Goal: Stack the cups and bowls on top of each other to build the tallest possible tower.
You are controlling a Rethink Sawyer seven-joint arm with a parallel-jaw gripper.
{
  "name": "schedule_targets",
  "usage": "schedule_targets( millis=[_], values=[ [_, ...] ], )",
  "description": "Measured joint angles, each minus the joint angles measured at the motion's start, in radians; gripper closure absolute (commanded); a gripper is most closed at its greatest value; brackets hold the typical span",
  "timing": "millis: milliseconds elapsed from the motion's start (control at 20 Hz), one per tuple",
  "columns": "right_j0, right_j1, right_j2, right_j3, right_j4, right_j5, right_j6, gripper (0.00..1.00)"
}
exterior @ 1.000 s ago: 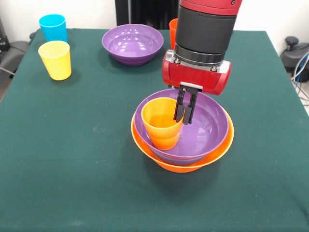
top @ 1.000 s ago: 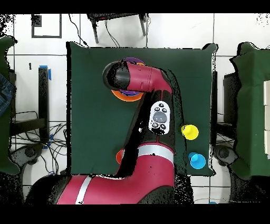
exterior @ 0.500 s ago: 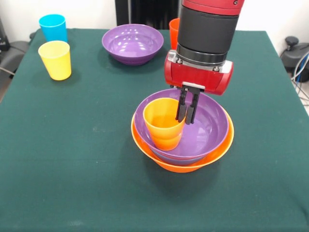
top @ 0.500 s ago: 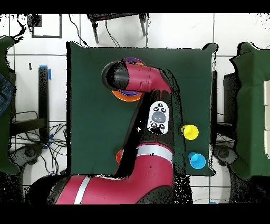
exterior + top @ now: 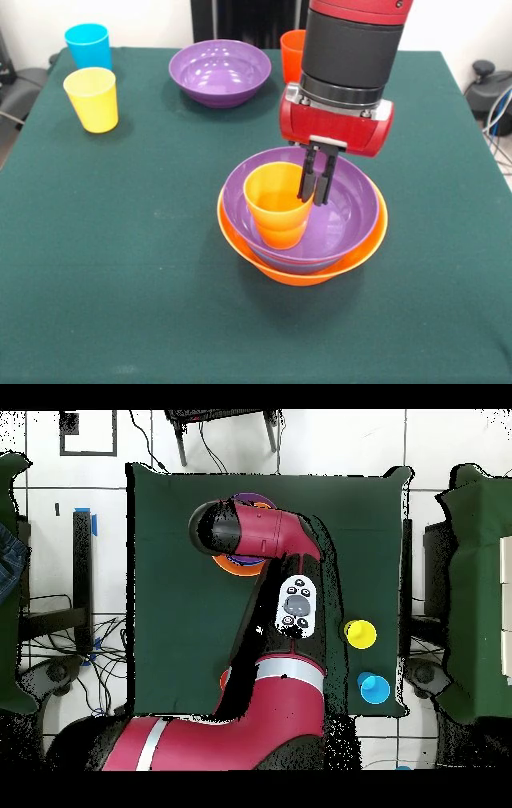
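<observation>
Black gripper closed on rim of orange cup, cup raised slightly inside purple bowl nested in large orange bowl. Farther off on green table: second purple bowl, red-orange cup, yellow cup, light blue cup.

purple bowl: we see glossy plastic, with highlights on its inner wall
orange cup: smooth plastic, a soft sheen
tablecloth: matt green cloth
arm: a shiny red shell with matt black casing
</observation>
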Motion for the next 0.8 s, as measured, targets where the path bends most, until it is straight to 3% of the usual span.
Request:
schedule_targets(
  millis=[800],
  values=[
    [0.015,0.003,-0.001,0.0,0.0,-0.044,0.0,1.0]
  ],
)
